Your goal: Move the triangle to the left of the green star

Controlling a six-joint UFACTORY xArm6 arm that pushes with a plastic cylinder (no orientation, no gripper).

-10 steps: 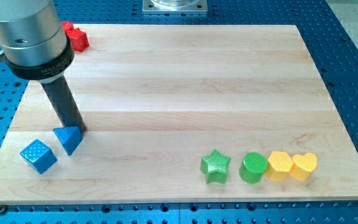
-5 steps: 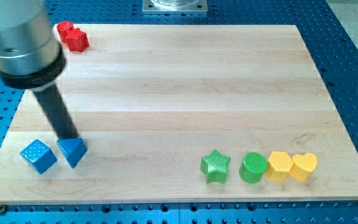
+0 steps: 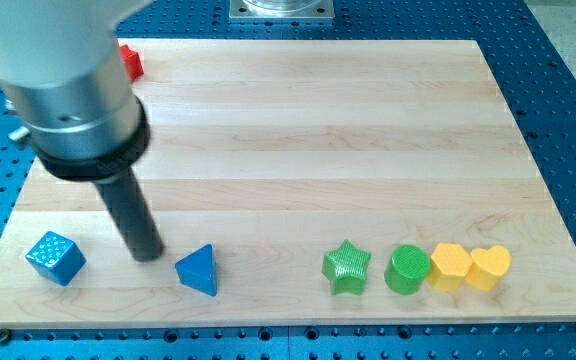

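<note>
Blue triangle (image 3: pixel 199 270): placed near the view's bottom, well left of green star (image 3: pixel 347 266); my tip (image 3: pixel 148 254) set just left of it; no claw is fitted, only a rod.

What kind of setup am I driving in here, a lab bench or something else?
Most likely a robotics lab bench: a wooden board lies on a blue perforated table, with small toy blocks like the blue triangle and green star. My tip sits just left of the triangle.

Blue cube (image 3: pixel 55 257) view's left; green cylinder (image 3: pixel 407 268), yellow heart (image 3: pixel 489 266) right.
</note>
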